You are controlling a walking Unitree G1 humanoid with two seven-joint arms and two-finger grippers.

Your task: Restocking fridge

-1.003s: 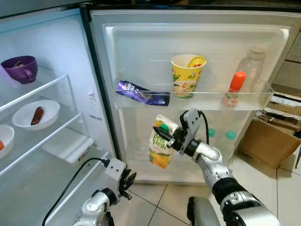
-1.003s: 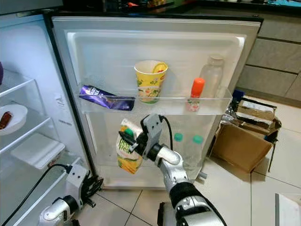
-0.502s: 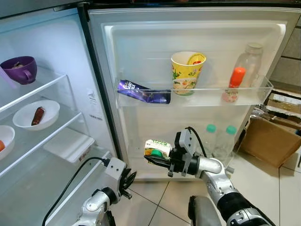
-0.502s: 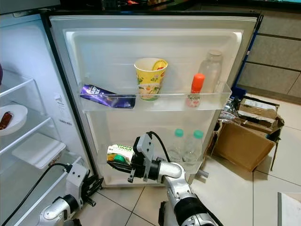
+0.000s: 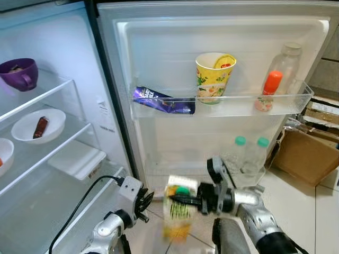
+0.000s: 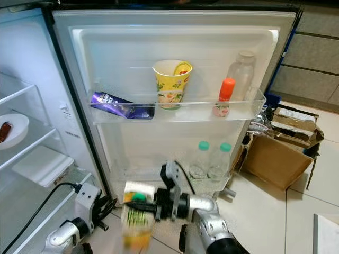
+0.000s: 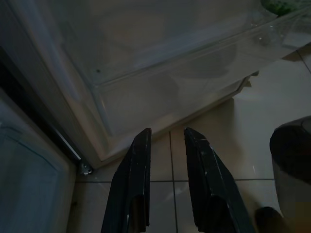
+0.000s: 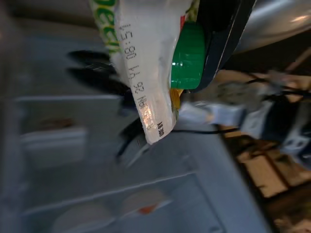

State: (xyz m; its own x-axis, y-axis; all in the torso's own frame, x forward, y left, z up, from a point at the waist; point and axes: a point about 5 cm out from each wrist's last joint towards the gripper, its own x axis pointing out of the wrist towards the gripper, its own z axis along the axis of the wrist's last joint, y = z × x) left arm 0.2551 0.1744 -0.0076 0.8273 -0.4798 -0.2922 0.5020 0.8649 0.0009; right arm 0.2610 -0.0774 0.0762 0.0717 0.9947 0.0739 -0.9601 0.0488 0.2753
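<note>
One juice pouch [image 5: 178,211] clamped in right gripper [image 5: 183,200], hanging below

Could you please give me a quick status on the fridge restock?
Right gripper shut on juice carton, low before the fridge door's bottom shelf. Left gripper idle, open, near the floor. Two green-capped bottles already occupy that shelf's right end.

silver arms, black-fingered left claw [image 7: 165,189], seemingly black cables

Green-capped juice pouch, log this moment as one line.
right claw: shut on green-capped juice pouch | low before open fridge door | left claw: open, idle
</note>
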